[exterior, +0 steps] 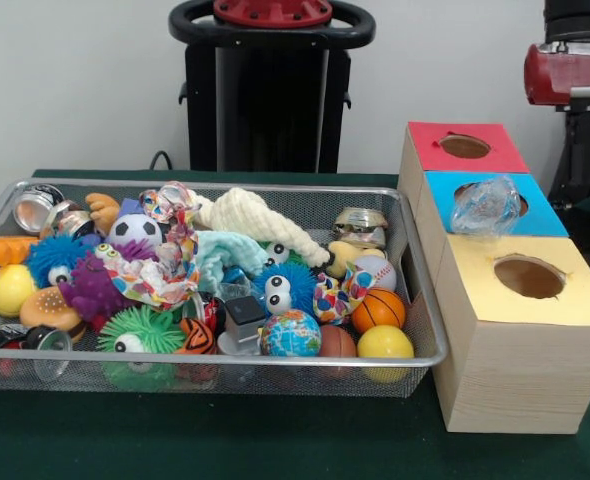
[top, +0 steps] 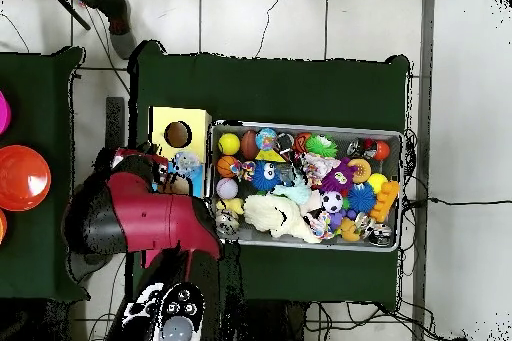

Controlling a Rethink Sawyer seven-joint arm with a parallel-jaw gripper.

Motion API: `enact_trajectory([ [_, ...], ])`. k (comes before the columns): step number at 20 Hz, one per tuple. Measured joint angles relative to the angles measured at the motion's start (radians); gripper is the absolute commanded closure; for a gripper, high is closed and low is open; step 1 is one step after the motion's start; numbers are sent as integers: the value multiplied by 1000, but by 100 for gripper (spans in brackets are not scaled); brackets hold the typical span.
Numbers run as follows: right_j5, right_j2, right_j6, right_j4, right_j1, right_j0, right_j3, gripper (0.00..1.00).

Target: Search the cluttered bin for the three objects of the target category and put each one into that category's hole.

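Bin sits on the green table, packed full and touching the hole boxes. The arm stands just beyond the boxes; whether its gripper is spread or pressed together cannot be told. A clear plastic piece rests over the blue box hole, apparently not dropped through. Open room lies above the boxes; the bin's rim confines any reach.
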Motion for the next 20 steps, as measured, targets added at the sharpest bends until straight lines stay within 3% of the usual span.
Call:
enact_trajectory([
  [10,-7,-179,0,0,102,116,-57,100],
  [20,-65,-281,0,0,216,130,-89,100],
])
